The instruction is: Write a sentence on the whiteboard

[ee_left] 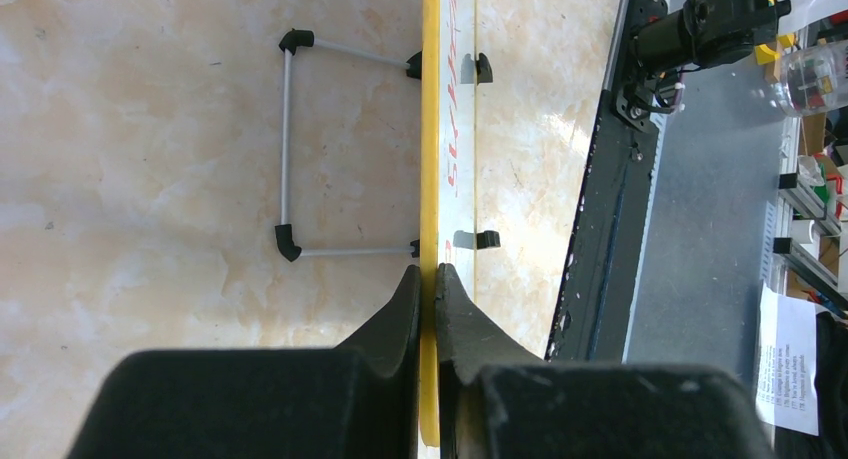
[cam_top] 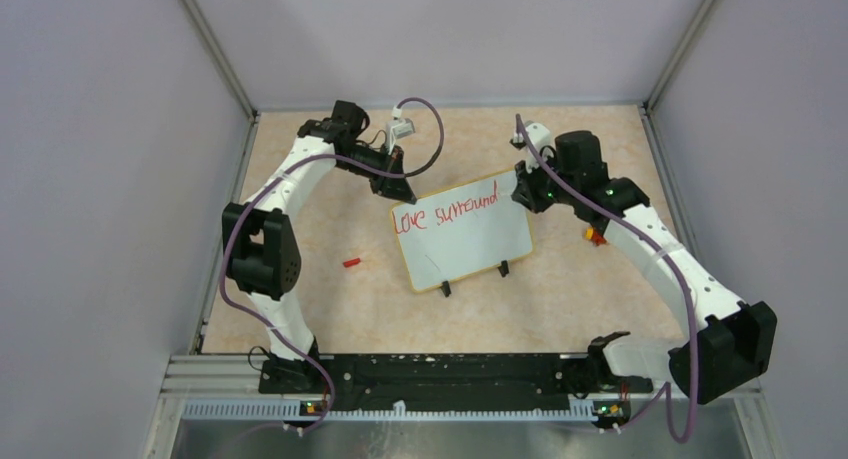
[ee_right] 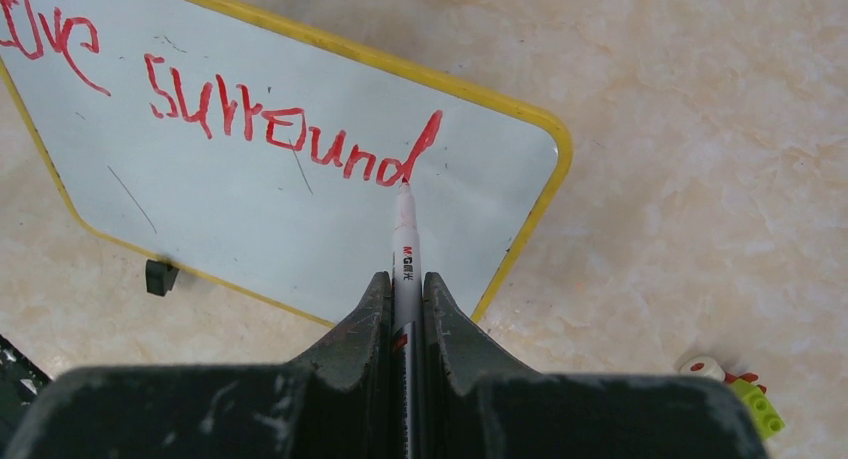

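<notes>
With the left gripper (ee_left: 427,279) clamped on the whiteboard (cam_top: 478,249) rim and the right gripper (ee_right: 405,289) clamped on the marker (ee_right: 405,239), we are finishing "surround" with the final "d".

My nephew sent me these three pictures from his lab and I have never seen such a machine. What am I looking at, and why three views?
These are two robot arms bolted to a table. One picture looks down from above; the other two come from cameras on each wrist. On the table stands a whiteboard with "Love surround" in red. The left gripper is shut on the board's yellow rim, steadying it. The right gripper is shut on a marker, whose tip touches the board at the end of the last letter. A small red piece lies left of the board, and a green and white toy lies right of it.
</notes>
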{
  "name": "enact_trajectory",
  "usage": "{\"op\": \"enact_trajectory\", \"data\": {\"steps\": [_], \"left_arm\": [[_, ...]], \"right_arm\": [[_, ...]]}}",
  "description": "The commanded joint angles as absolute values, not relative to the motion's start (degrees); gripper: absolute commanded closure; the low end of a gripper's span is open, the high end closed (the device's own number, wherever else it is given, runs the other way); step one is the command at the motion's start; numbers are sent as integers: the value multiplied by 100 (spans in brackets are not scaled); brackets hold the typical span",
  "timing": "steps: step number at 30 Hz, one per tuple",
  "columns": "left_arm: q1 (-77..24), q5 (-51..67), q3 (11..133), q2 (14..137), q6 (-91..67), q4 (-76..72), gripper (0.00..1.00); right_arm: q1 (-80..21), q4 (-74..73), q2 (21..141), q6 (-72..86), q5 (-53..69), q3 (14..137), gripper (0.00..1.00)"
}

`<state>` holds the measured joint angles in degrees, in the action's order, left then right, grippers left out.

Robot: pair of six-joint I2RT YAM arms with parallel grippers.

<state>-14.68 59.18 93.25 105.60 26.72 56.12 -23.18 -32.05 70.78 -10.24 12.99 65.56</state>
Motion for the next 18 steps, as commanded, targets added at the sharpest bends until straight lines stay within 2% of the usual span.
{"op": "enact_trajectory", "data": {"steps": [1, 18], "left_arm": [[-1661, 5788, 9198, 10450, 2746, 5573, 100], [-1661, 5774, 9176, 10450, 2758, 5567, 100]], "right_arm": [[-2266, -2860, 7041, -978, 1170, 6578, 100], [-2269, -2709, 7399, -1046, 949, 6583, 100]]}}
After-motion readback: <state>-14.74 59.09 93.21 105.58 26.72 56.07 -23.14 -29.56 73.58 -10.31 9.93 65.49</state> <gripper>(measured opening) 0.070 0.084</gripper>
